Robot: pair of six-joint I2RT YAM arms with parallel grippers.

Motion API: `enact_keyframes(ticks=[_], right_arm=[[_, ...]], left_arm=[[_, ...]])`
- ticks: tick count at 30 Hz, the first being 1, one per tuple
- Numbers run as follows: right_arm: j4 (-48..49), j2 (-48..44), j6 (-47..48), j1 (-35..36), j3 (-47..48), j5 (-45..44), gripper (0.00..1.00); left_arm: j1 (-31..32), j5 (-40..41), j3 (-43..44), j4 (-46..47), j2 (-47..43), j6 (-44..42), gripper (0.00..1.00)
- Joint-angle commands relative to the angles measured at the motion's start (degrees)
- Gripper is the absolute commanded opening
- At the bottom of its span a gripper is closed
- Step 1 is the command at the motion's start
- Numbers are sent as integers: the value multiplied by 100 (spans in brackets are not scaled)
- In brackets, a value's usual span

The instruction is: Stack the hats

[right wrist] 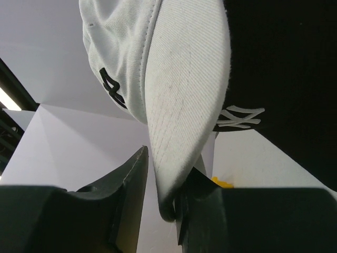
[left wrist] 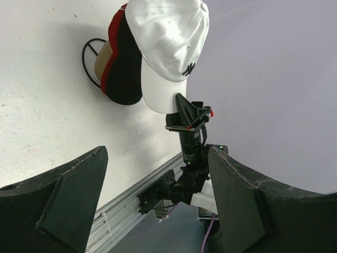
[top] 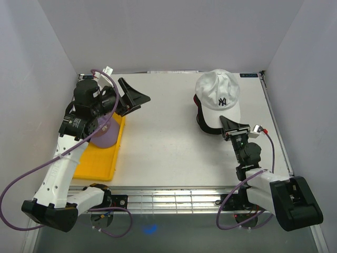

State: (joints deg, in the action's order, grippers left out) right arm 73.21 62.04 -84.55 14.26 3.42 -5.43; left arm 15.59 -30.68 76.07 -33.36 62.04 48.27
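Right claw (top: 233,128) is closing on the brim of the white cap (top: 219,98), which tops the stack at the bench's (top: 168,137) far right, over the black cap (right wrist: 284,79) and the red one (left wrist: 111,58). Left claw (top: 132,98) hangs spread wide at the far left. The lavender cap (top: 105,134) sits on the yellow tray (top: 97,161) under that arm.

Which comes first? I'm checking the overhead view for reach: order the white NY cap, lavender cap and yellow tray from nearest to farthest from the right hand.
1. White NY cap: its brim sits between the right hand's fingers, right side.
2. Lavender cap: far left, on the tray under the left arm.
3. Yellow tray: left edge; too close to the lavender cap to separate firmly.
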Motion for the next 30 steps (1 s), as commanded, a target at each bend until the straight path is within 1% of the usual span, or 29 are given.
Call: enact_keyframes(ticks=[1, 6, 9, 13, 17, 20, 26, 30], right_arm=[[176, -166, -44, 15, -131, -46, 31], [115, -184, -44, 15, -157, -37, 29], [141, -114, -88, 15, -149, -46, 26], [237, 45, -237, 15, -70, -11, 13], [264, 142, -307, 15, 123, 16, 8], [45, 124, -316, 15, 229, -2, 8], [-622, -69, -456, 15, 63, -160, 8], [-817, -17, -501, -11, 1, -178, 8]], left_arm=[[14, -9, -49, 102, -148, -72, 87], [14, 0, -66, 102, -157, -81, 87], [5, 9, -110, 102, -175, -90, 87], [5, 18, -137, 93, -184, -99, 87], [5, 27, -128, 93, -166, -107, 87], [5, 44, -119, 76, -166, -116, 87], [14, 62, -128, 67, -131, -134, 87], [5, 70, -137, 58, -96, -134, 87]])
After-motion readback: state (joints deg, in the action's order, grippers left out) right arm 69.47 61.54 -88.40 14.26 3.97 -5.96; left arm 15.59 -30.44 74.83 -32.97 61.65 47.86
